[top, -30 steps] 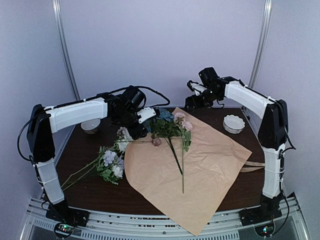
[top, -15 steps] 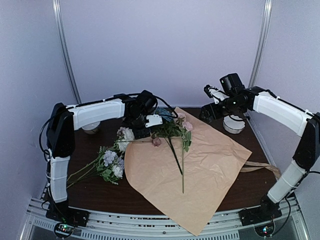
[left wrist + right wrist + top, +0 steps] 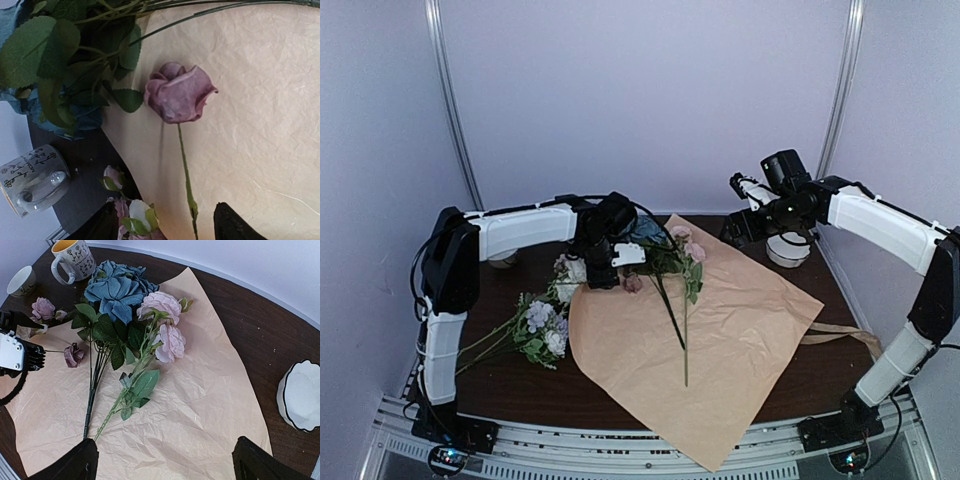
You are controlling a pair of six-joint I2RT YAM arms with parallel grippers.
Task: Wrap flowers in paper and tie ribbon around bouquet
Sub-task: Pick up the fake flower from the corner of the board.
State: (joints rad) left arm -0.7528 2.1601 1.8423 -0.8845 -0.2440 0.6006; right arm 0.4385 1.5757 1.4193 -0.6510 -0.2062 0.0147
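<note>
The paper (image 3: pixel 720 340) lies tan face up across the table's middle. On its far corner rest flowers (image 3: pixel 665 255) with blue (image 3: pixel 115 292) and pink blooms (image 3: pixel 160 305), stems pointing toward me. A second bunch (image 3: pixel 545 325) lies on the bare table at the left. My left gripper (image 3: pixel 610 278) hangs open at the paper's left edge, and the thin stem (image 3: pixel 187 190) of a single mauve rose (image 3: pixel 177 95) runs between its fingers (image 3: pixel 235 225) without touching them. My right gripper (image 3: pixel 165 465) is open and empty, raised over the back right. A beige ribbon (image 3: pixel 845 333) pokes out from under the paper's right side.
A patterned mug (image 3: pixel 74 257) and a small bowl (image 3: pixel 22 280) stand at the back left. A white scalloped dish (image 3: pixel 787 250) sits at the back right under the right arm. Dark tabletop (image 3: pixel 520 390) shows at the near left.
The left gripper has lowered at the paper's edge, over the mauve rose. The right arm has swung right and away from the flowers, its jaws wider.
</note>
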